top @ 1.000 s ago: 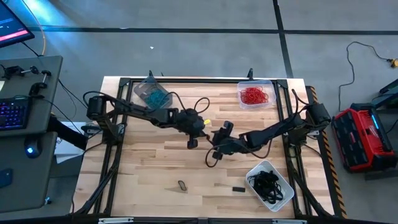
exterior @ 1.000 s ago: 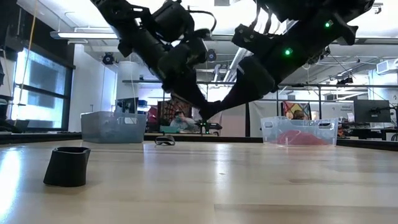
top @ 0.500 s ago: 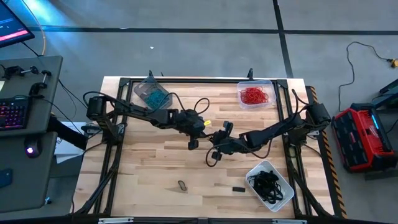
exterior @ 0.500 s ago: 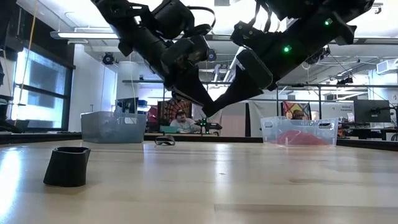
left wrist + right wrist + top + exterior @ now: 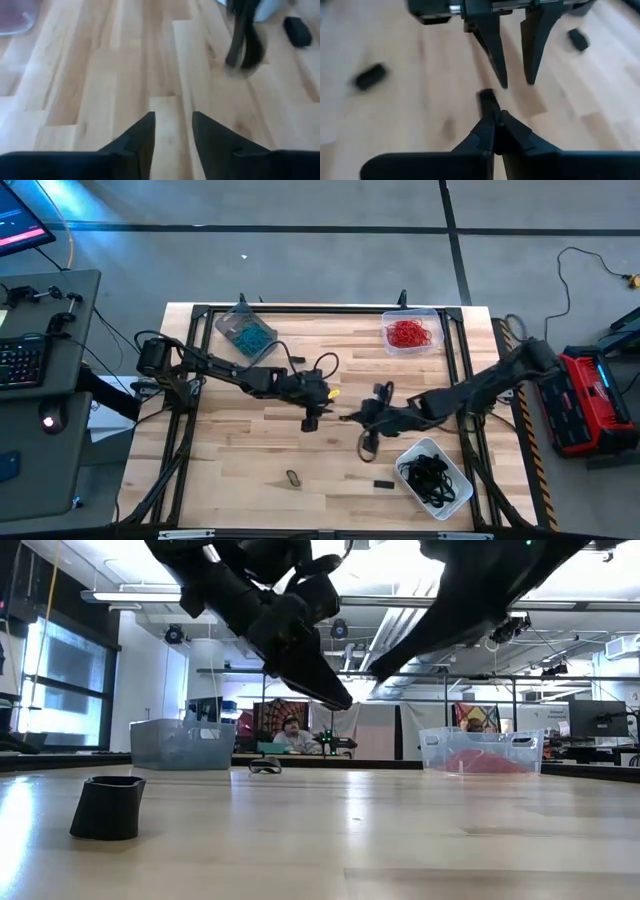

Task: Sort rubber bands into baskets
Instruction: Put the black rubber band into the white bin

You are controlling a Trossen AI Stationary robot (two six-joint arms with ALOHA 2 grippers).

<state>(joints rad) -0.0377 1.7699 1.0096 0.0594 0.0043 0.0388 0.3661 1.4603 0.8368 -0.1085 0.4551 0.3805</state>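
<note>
My left gripper (image 5: 332,393) hangs open over the table's middle with nothing between its fingers (image 5: 172,122). Just to its right my right gripper (image 5: 347,418) is shut, and a short dark rubber band (image 5: 486,96) sticks out of its tips toward the left gripper's open fingers (image 5: 492,55). The grey-tinted basket (image 5: 245,330) holds teal bands. The clear basket (image 5: 410,332) holds red ones, and the whitish basket (image 5: 433,475) holds black ones. Two loose dark bands (image 5: 292,478) (image 5: 384,483) are on the wood near the front edge. My right gripper pinches the dark rubber band at one end (image 5: 490,111) between its two shut fingertips. The rest of the band sticks out past the tips, clear of the table. Which part of the loop is caught is too blurred to say.
Black frame rails (image 5: 455,360) run along the table's sides and back. In the low view a dark band (image 5: 108,807) lies near the camera and another (image 5: 265,766) farther back. Bare wood spreads between the two arms and the front edge. A person sits in the room behind the table.
A second ago the tips of my two grippers met above the table's middle. My right gripper has since drawn away toward the table's right and near edges, and its arm has swung up. My left gripper has stayed nearly in place, shifting slightly toward the near edge.
</note>
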